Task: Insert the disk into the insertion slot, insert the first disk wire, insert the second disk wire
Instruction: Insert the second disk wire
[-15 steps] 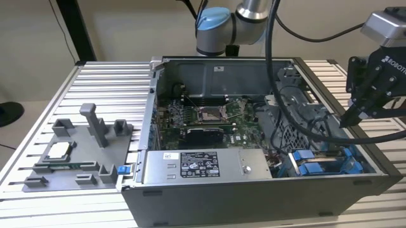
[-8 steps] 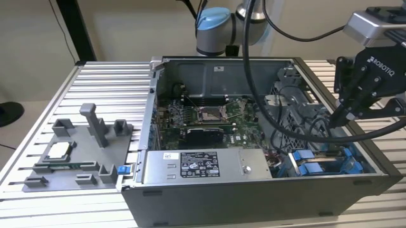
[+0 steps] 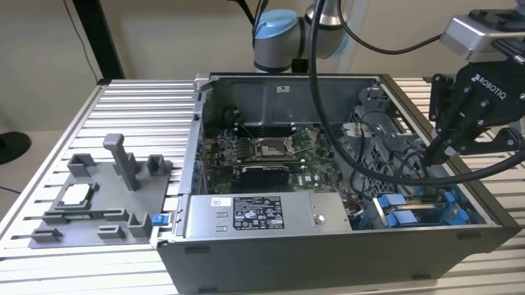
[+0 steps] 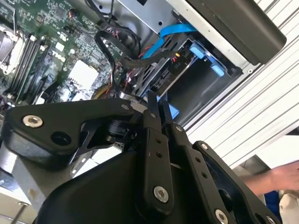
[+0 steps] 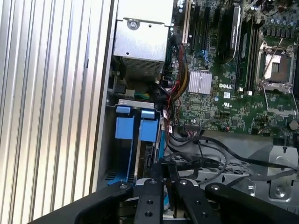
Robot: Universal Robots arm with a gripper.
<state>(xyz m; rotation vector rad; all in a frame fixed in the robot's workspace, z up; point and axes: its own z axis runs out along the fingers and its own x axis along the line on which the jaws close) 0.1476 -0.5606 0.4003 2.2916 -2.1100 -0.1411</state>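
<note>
The black two-fingered gripper (image 3: 433, 155) is reaching into the open grey computer case (image 3: 328, 258), where its fingertips are visible near thick black cables. In the second wrist view, the picture's edge is cutting off a person's hand (image 4: 275, 179). In the first wrist view, the gripper's black fingers (image 5: 156, 186) are hiding part of the blue-railed insertion slot (image 5: 135, 128).

We see a robotics lab or test workshop. An open computer case (image 3: 328, 184) with its motherboard (image 3: 271, 153) exposed sits on a ribbed aluminium table (image 3: 131, 117). A grey plastic fixture tray (image 3: 98, 196) lies beside the case on the exterior view's left. The robot arm's base (image 3: 279, 37) stands behind, with cables hanging against a plain beige wall (image 3: 164, 37).
</note>
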